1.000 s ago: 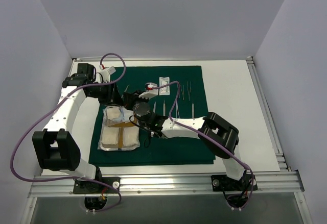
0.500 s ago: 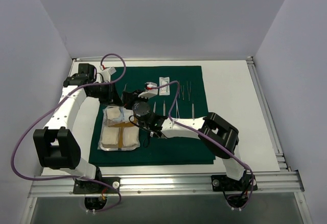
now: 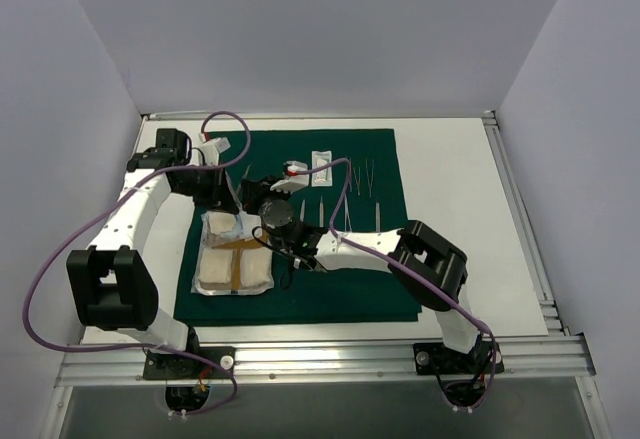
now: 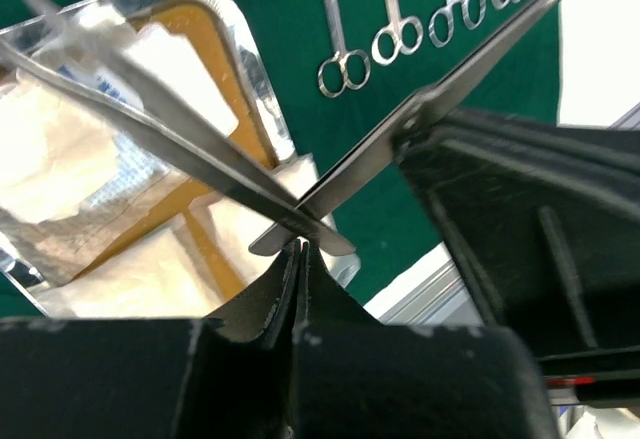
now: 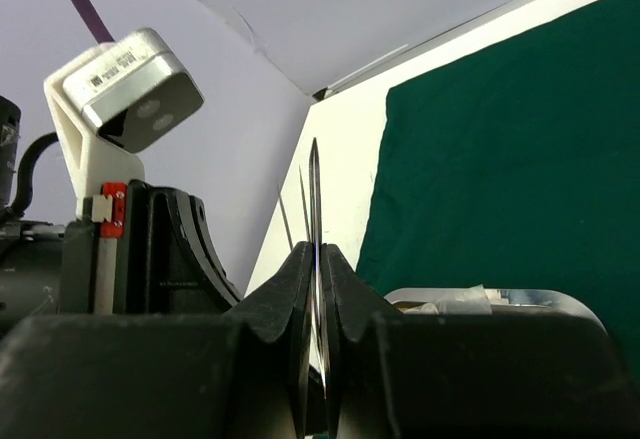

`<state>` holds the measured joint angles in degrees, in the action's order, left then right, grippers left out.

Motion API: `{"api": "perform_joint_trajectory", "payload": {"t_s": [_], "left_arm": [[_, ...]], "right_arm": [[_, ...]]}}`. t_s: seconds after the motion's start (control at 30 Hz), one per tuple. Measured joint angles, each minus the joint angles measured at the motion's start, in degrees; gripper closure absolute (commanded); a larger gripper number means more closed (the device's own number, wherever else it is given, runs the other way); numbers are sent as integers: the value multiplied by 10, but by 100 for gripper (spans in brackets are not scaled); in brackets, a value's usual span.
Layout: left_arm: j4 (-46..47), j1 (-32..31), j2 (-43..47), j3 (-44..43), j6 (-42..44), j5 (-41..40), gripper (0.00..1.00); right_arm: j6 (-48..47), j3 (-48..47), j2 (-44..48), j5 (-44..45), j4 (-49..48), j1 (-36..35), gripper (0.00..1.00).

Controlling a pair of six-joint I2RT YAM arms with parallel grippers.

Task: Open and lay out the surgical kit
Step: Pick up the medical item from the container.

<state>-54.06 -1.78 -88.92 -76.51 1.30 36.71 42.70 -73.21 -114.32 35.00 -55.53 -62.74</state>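
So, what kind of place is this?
Probably a robot test cell, not an operating room: plain walls enclose a white table, two robot arms, and steel instruments on a green drape.

I am holding both arms bent inward, wrists close together. My left gripper (image 4: 300, 251) is pressing its fingers fully together. My right gripper (image 5: 318, 255) is pinching the tweezers (image 5: 313, 184) between closed fingers.

Overhead, two wrist close-ups; shared tray (image 4: 256, 84)
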Motion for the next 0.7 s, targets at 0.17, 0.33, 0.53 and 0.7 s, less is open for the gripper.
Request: {"api": "perform_joint_trajectory", "payload": {"t_s": [0.17,0.33,0.53,0.7], "left_arm": [[-38,2,11,2,60,-2,78],[-118,37,34,-51,130,34,51],[-93,121,48,-91,115,36,29],[-59,111,5,-91,82,26,25]], "right_arm": [[-6,0,0,-8,0,1,100],[-8,5,0,-56,-14,11,100],[-10,9,0,-87,-18,19,100],[-16,9,0,-98,-19,17,100]]}}
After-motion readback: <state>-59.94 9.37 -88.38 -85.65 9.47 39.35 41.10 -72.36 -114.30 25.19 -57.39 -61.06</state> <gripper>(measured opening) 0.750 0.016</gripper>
